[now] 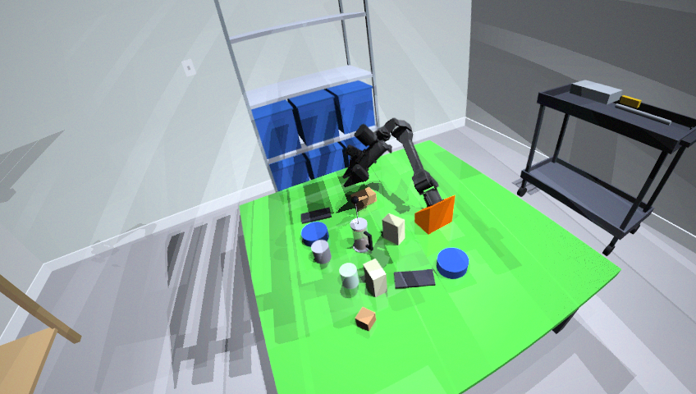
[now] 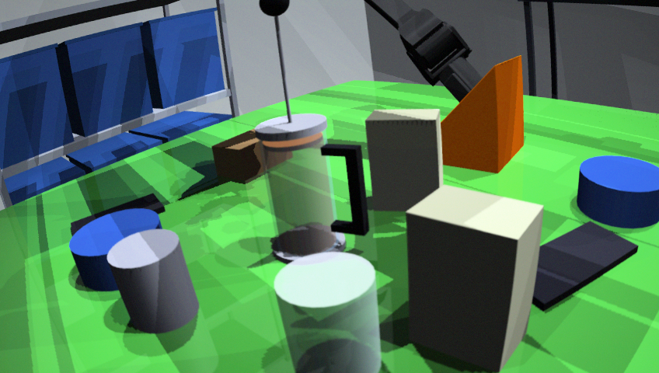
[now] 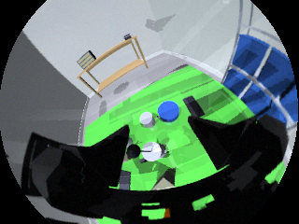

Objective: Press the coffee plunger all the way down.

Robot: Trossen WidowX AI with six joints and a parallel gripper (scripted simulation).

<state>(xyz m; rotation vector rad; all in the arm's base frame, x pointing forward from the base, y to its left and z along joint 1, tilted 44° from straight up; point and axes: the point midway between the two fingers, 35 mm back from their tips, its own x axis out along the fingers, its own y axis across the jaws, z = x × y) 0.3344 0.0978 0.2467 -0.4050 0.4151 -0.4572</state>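
The coffee press (image 1: 360,239) (image 2: 300,189) stands upright on the green table, its black handle (image 2: 360,189) towards the orange wedge side. Its plunger is up: a long thin rod (image 2: 282,69) rises from the pale lid (image 1: 358,224) (image 2: 291,127) (image 3: 151,152) to a black ball knob (image 1: 354,199) (image 2: 273,4) (image 3: 134,151). An orange-brown disc (image 2: 293,140) shows just under the lid. My gripper (image 1: 347,176) (image 3: 159,123) is wide open and empty, above and behind the press, clear of the knob. In the wrist view the knob appears near the left finger. The exterior view does not show the gripper.
Around the press stand a cream block (image 1: 393,230) (image 2: 402,162), a second cream block (image 1: 375,279), a grey cylinder (image 1: 320,251) (image 3: 147,119), a pale glassy cylinder (image 1: 348,276), a blue disc (image 1: 314,233) (image 3: 168,111) and an orange wedge (image 1: 434,215). A brown block (image 1: 366,197) lies behind.
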